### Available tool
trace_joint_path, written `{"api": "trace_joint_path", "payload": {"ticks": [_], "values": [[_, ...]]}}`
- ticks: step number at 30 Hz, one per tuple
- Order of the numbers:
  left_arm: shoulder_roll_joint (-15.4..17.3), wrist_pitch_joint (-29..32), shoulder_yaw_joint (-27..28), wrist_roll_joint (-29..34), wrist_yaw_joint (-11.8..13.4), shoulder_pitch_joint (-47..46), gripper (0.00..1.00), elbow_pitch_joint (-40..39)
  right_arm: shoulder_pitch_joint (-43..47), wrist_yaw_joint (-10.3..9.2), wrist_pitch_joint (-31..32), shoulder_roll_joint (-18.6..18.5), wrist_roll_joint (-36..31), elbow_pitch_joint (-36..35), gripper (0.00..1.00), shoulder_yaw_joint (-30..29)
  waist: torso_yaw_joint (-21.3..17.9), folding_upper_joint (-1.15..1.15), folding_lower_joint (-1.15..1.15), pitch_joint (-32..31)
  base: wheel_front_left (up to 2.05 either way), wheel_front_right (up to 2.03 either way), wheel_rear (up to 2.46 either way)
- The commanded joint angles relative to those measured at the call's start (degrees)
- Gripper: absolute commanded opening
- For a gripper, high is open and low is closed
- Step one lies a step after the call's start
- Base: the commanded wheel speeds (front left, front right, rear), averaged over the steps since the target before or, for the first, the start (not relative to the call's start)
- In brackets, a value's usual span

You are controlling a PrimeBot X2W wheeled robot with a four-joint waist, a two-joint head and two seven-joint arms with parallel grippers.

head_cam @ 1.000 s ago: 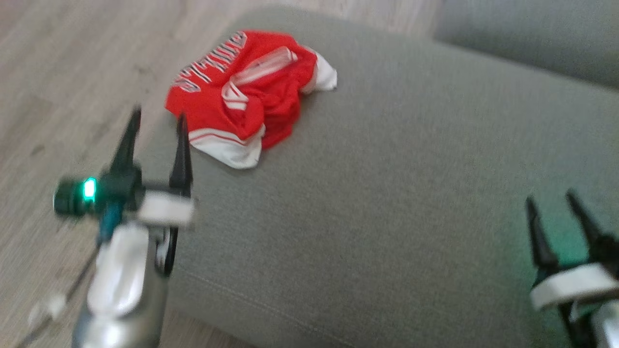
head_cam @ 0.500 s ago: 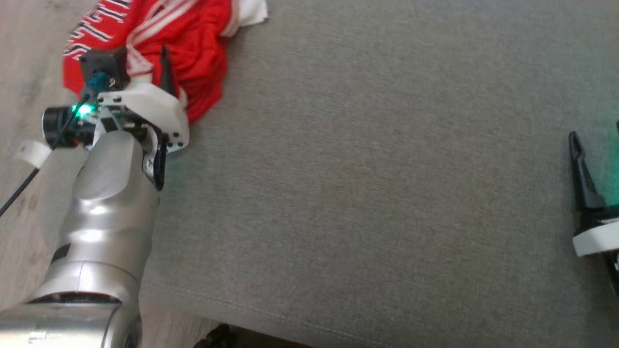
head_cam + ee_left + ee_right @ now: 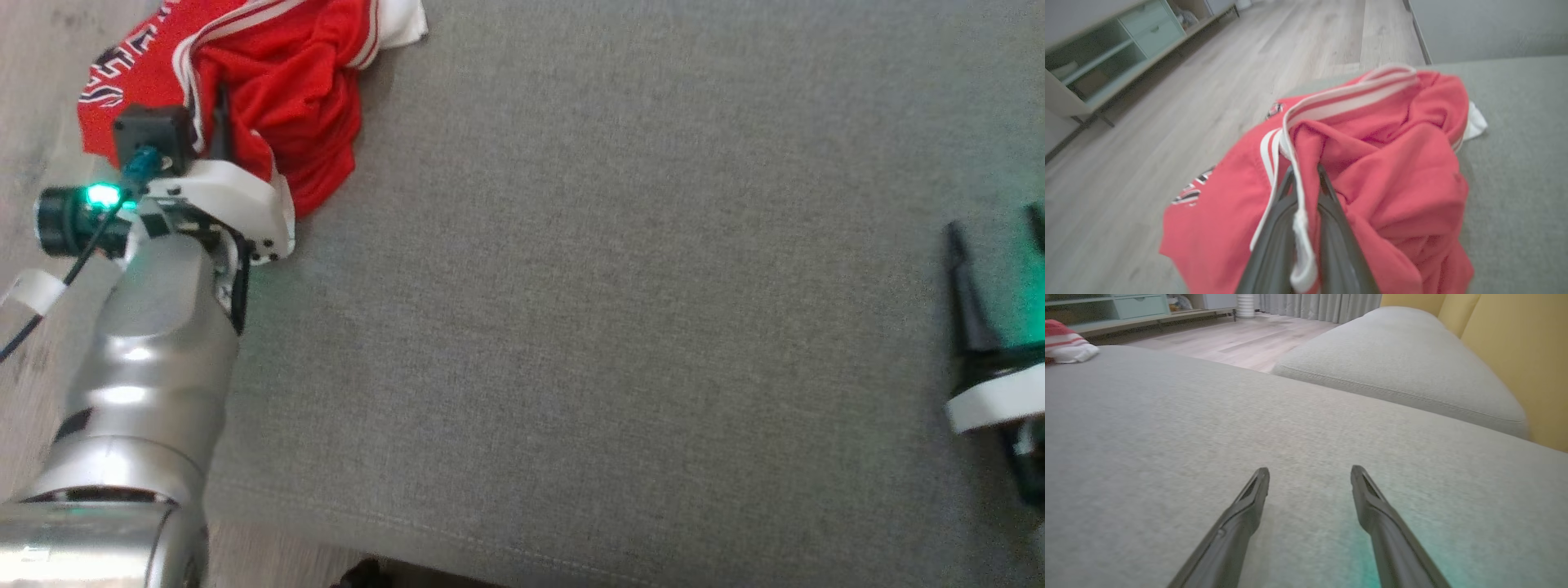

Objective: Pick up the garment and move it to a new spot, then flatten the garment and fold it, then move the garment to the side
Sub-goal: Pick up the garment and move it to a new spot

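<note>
**Figure.** Garment grasp at the corner of a seat cushion, seen from the head and from both wrists.

(a) A broad grey fabric cushion point(image 3: 612, 327) carries the scene. A stitched seam runs along its near edge. Pale wood-grain floor point(image 3: 1167, 102) lies beyond its left edge. In the right wrist view a second grey cushion point(image 3: 1404, 367) lies past the far edge, in front of a yellow upholstered panel point(image 3: 1515, 347). A low mint-green cabinet point(image 3: 1106, 57) stands on the floor well away from the cushion.

(b) The garment point(image 3: 302, 98), red with white striped trim and dark-outlined lettering, lies crumpled at the far left corner of the cushion. Its lettered part reaches out past the left edge over the floor, and a white hem points toward the middle of the far edge.

(c) The silver left forearm point(image 3: 139, 392) rises along the left edge of the cushion, with a green lamp point(image 3: 102, 194) lit at the wrist.

(d) The left gripper point(image 3: 1305, 173) is buried in the near side of the garment. Its two dark fingers are drawn together, clamped on a white-striped band that runs up between them.

(e) The right gripper point(image 3: 1309, 470) hangs low over bare grey fabric near the right edge of the cushion, well apart from the garment. Its fingers stand wide apart, and a green glow falls on the fabric beside them.
</note>
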Motion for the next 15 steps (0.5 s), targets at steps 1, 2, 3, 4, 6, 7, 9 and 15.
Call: {"api": "trace_joint_path", "payload": {"ticks": [1, 2, 3, 4, 6, 7, 9, 15], "values": [[3.98, -1.48, 0.22, 0.82, -0.21, -2.21, 0.00, -2.55, 0.71, 0.39, -0.28, 0.71, 0.00, -0.04, 1.00, 2.19, -0.67, 0.00, 0.00, -3.32, 0.00, 0.00, 0.00], [4.39, -1.88, -0.23, 1.16, -0.59, -2.68, 0.00, -3.35, 0.58, 0.39, -0.28, 1.35, 0.08, 0.30, 1.00, 2.53, -1.10, 0.00, 0.00, -4.59, 0.00, 0.00, 0.00], [4.75, -2.14, -0.63, 1.50, -0.66, -3.15, 0.00, -4.21, 0.56, 0.39, -0.28, 2.09, 0.18, 0.78, 1.00, 2.69, -1.64, 0.00, 0.00, -5.97, 0.00, 0.00, 0.00], [5.13, -2.30, -1.24, 2.04, -0.80, -3.67, 0.00, -5.12, 0.59, 0.39, -0.28, 2.98, 0.30, 1.42, 1.00, 2.57, -2.30, 0.00, 0.00, -7.40, 0.00, 0.00, 0.00], [5.77, -2.47, -2.24, 2.85, -1.16, -4.79, 0.00, -6.87, 0.77, 0.39, -0.28, 4.74, 0.17, 2.27, 1.00, 2.61, -3.89, 0.00, 0.00, -10.41, 0.00, 0.00, 0.00], [6.08, -2.51, -2.86, 3.33, -1.46, -5.32, 0.00, -7.69, 1.03, 0.39, -0.28, 5.59, 0.11, 2.75, 1.00, 2.75, -4.86, 0.00, 0.00, -11.97, 0.00, 0.00, 0.00], [6.46, -2.56, -3.75, 3.86, -2.19, -6.36, 0.00, -9.15, 1.65, 0.39, -0.28, 7.31, 0.02, 3.38, 1.00, 3.09, -7.12, 0.00, 0.00, -15.15, 0.00, 0.00, 0.00], [6.06, -2.53, -6.30, 4.60, -4.56, -8.93, 0.00, -12.83, 4.91, 0.39, -0.28, 11.45, -0.52, 3.82, 1.00, 3.56, -15.13, 0.00, 0.00, -23.63, 0.00, 0.00, 0.00]]}}
